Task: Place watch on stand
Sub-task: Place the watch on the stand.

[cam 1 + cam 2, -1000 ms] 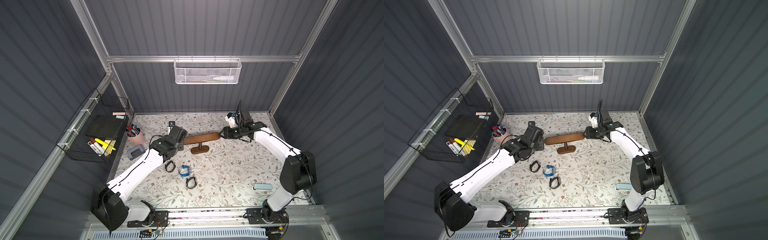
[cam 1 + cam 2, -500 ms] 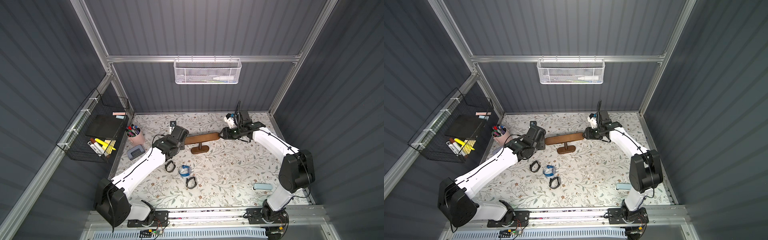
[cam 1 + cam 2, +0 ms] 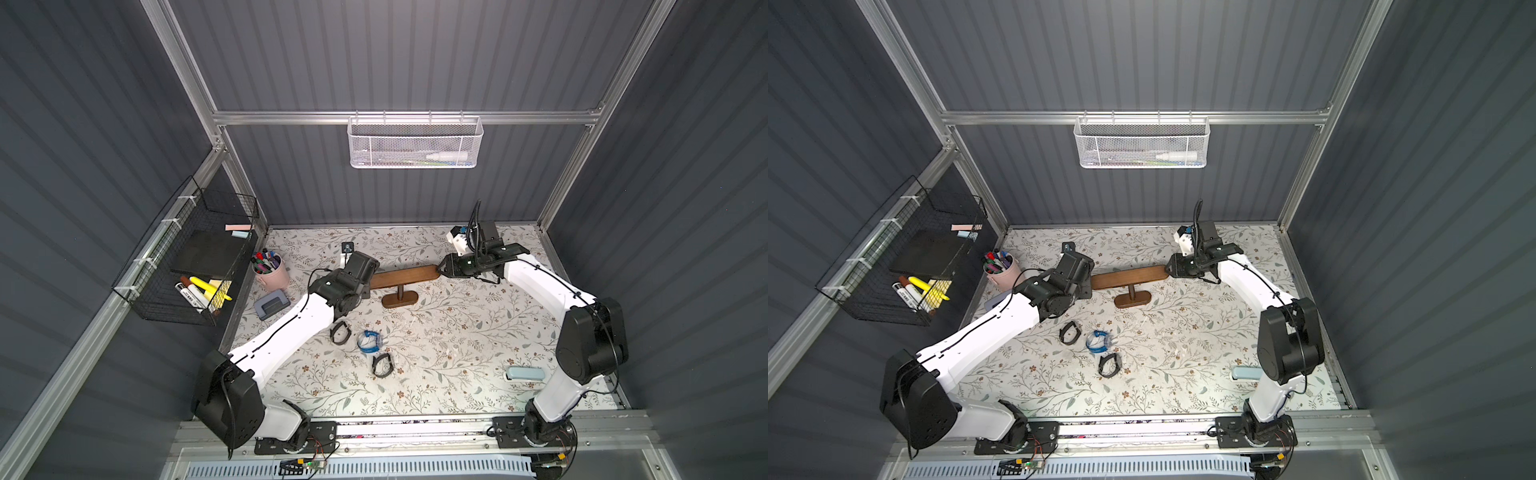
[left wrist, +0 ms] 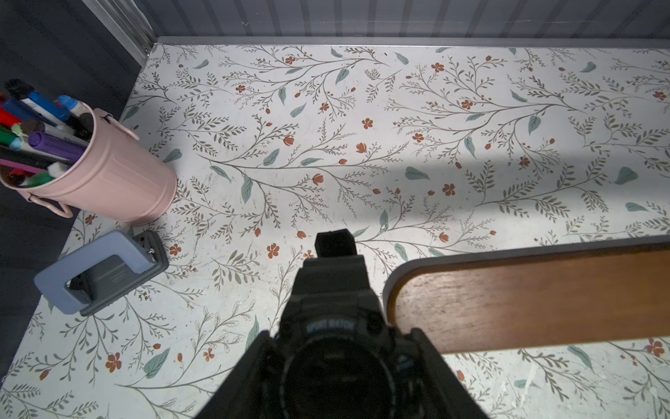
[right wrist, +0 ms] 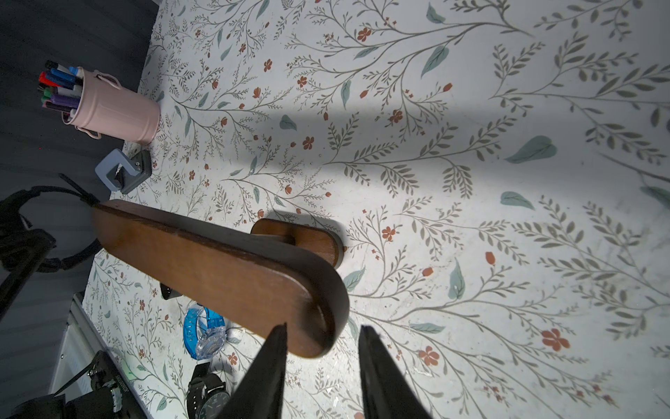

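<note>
The stand (image 3: 405, 276) is upright between both grippers. If my right gripper (image 5: 321, 342), jaws part open astride one bar end and not visibly clamped, nudges it, it tips. My left gripper (image 4: 337, 344) pinches the black watch (image 4: 331, 290) just beside the other end, where the strap could snag.

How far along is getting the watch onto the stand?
Done: the left gripper holds a black watch. In hand: it sits beside one end of the stand; the right gripper, jaws apart, straddles the other end. Left: slide the watch onto the bar and release.
</note>
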{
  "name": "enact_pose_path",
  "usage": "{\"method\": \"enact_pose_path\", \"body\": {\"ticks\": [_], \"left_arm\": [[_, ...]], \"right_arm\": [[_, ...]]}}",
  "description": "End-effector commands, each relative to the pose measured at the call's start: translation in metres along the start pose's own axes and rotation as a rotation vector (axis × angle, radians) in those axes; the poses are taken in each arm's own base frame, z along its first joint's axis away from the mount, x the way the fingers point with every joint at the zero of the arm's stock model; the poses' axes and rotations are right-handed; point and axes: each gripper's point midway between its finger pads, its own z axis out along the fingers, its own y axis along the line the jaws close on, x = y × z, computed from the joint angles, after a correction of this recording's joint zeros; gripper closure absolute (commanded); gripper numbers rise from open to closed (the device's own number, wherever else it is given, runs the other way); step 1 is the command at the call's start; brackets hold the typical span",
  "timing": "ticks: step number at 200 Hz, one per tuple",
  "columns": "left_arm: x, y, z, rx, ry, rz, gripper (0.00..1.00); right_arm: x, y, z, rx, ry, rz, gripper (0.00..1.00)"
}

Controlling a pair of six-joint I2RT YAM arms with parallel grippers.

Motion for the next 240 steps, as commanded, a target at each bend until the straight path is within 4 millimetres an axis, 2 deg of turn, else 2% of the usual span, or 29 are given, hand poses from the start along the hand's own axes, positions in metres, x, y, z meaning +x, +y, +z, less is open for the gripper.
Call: {"method": "enact_pose_path", "body": {"ticks": [1, 122, 240], "left_arm": [[-0.001, -0.003, 0.005, 0.005, -0.006, -0.004, 0.97], [-0.001, -0.013, 0.014, 0.021, 0.003, -0.008, 0.97], [-0.007, -0.035, 0.010, 0.058, -0.011, -0.004, 0.97]], "right_arm": [[-0.005, 0.001, 0.003, -0.017, -0.002, -0.015, 0.64], [-0.003, 0.003, 0.007, -0.044, 0.017, -0.017, 0.71], [-0.002, 0.004, 0.008, -0.050, 0.024, -0.016, 0.74]]}}
